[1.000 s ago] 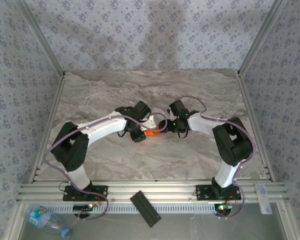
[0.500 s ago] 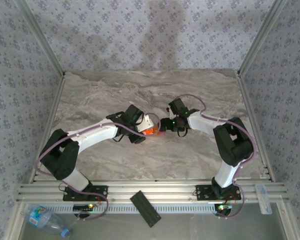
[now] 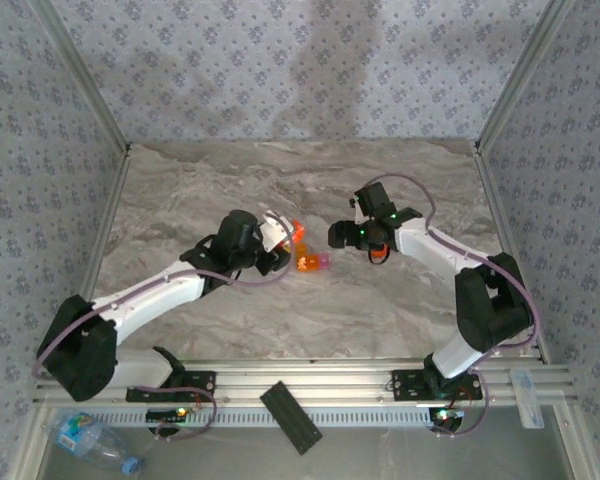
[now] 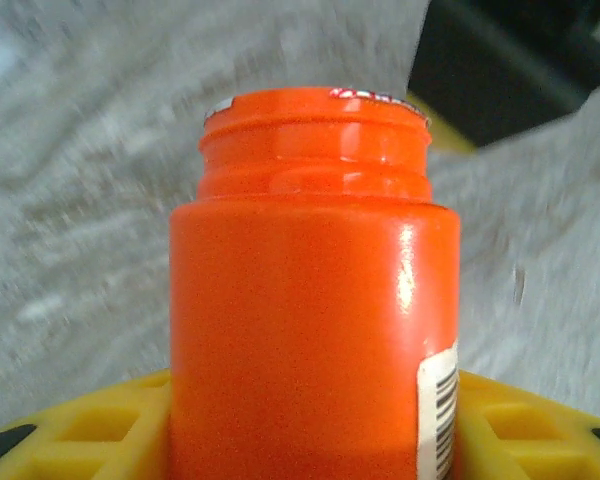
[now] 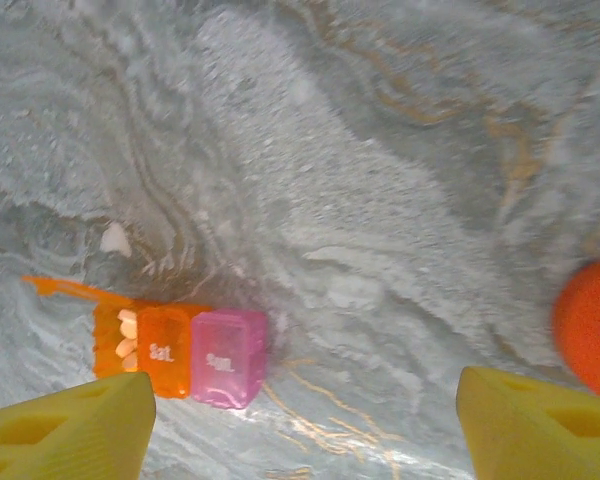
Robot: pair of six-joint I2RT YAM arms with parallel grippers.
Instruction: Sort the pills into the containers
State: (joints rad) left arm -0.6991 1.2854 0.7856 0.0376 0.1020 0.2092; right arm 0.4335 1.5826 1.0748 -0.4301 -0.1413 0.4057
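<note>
Left arm now stretched out, right arm drawn back toward right: bottle moved away from pillbox, pouring probably finished. Left gripper clamps bottle, centre of top view; long axis vertical in wrist view, open mouth toward top. Right gripper wide, empty. Pillbox just lower right of bottle, lid open.

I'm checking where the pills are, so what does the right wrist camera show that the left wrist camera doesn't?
Right wrist, not left: the orange compartment, open with pale pills inside, joined to a pink compartment, and a loose white bit. Left wrist, not right: the uncapped orange pill bottle in the left claw. Both: marbled table, yellow claw fingers.
</note>
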